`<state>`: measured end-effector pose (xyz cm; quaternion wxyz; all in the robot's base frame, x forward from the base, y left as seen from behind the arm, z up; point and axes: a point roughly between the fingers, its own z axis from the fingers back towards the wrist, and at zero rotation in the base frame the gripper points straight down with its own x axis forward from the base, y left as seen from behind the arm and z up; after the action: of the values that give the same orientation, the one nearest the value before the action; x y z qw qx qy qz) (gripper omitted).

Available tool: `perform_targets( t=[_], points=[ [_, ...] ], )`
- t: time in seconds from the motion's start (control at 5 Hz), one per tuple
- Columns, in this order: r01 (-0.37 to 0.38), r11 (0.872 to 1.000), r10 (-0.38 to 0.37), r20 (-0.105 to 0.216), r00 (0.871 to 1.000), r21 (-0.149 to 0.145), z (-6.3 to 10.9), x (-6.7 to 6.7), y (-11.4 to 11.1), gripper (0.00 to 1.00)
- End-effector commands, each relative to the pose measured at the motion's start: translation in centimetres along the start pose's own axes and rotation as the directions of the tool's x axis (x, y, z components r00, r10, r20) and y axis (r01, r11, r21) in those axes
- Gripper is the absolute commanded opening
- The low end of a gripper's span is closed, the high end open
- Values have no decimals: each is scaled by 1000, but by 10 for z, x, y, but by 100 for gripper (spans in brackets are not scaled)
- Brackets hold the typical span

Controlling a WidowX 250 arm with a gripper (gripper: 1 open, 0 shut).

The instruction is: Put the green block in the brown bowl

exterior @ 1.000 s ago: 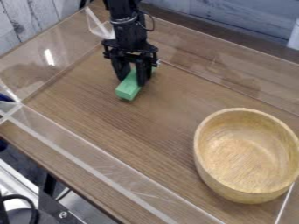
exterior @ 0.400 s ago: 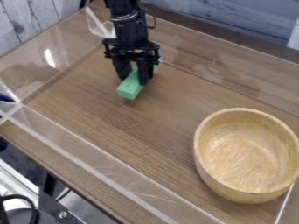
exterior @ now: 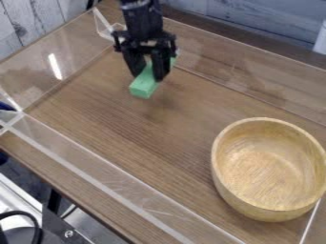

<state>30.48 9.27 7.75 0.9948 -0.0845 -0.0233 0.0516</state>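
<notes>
Camera view: a black robot arm reaches in from the top, its jaws (exterior: 143, 59) clamped on a bright green block (exterior: 144, 84) that hangs tilted, lower end free, over the upper left part of the wooden bench (exterior: 137, 151). The wide brown bowl (exterior: 269, 169) sits well apart, at lower right. The step in hand seems to be lifting and carrying. To do it well, keep the grip steady, raise the block above the thick rim before crossing, and release only over the bowl's middle.
</notes>
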Motion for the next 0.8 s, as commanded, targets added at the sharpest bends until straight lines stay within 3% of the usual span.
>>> perform_targets(
  t=[0.0,0.2,0.4,0.6],
  points=[
    [58,998,-57,107,993,-5,48,8,-29,0],
    [100,994,-94,120,988,-42,68,4,-57,0],
    [167,984,-159,111,981,-66,71,4,-100,0],
    [243,967,-237,88,968,-72,57,-4,-145,0]
  ],
)
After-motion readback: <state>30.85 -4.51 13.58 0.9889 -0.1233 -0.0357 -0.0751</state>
